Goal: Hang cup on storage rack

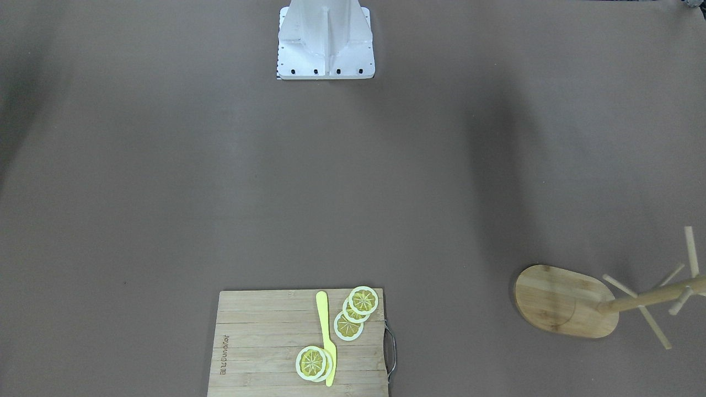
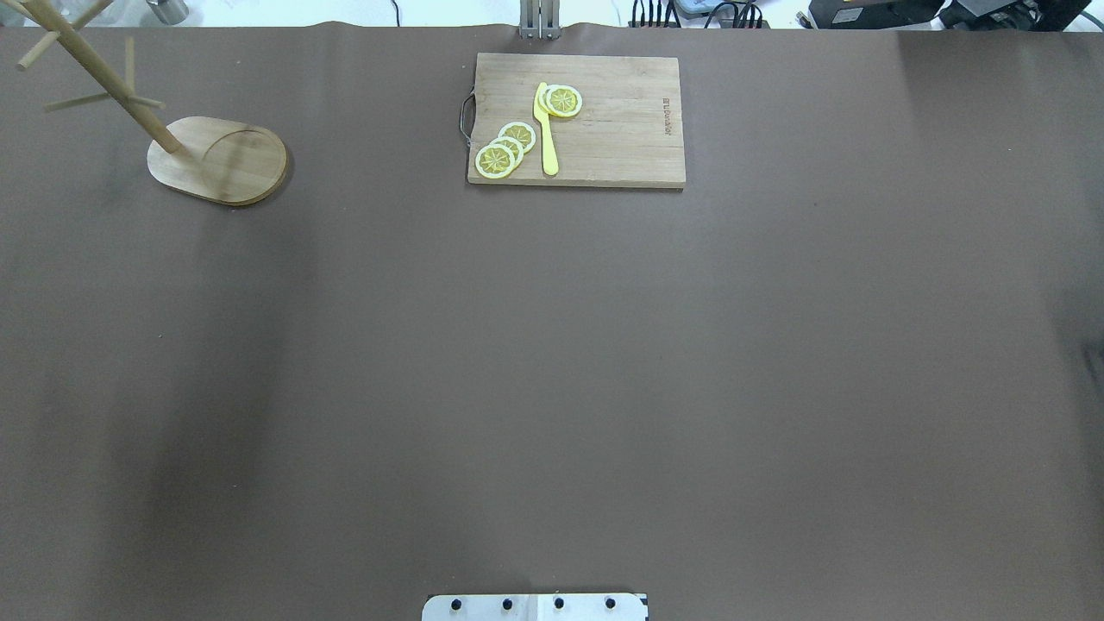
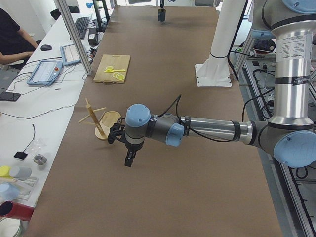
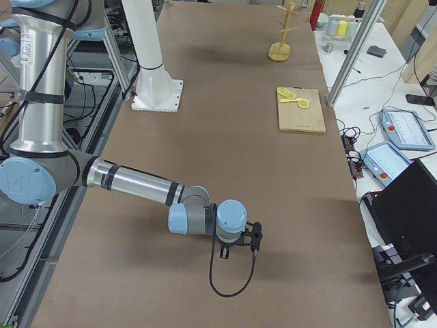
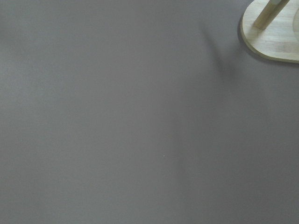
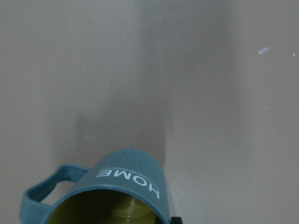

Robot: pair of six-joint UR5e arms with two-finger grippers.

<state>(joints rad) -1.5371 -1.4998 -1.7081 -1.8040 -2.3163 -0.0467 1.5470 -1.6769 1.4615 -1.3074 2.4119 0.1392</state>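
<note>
The cup (image 6: 128,186), dark blue-grey with white "HOME" lettering and a yellowish inside, fills the bottom of the right wrist view, mouth toward the camera and handle to the left. It also shows as a small dark shape (image 3: 161,15) at the far table end. My right gripper (image 4: 235,246) is shut on the cup and holds it above the table. The storage rack (image 2: 216,159), a wooden mug tree on an oval base (image 1: 568,300), stands at the robot's far left. My left gripper (image 3: 128,160) hovers near the rack (image 3: 98,123); it is empty, but whether it is open or shut cannot be told.
A bamboo cutting board (image 2: 578,121) with lemon slices (image 2: 504,151) and a yellow knife (image 2: 546,129) lies at the far middle edge. The white robot base (image 1: 325,44) stands on the near side. A person (image 3: 10,34) sits at the desk beyond the table.
</note>
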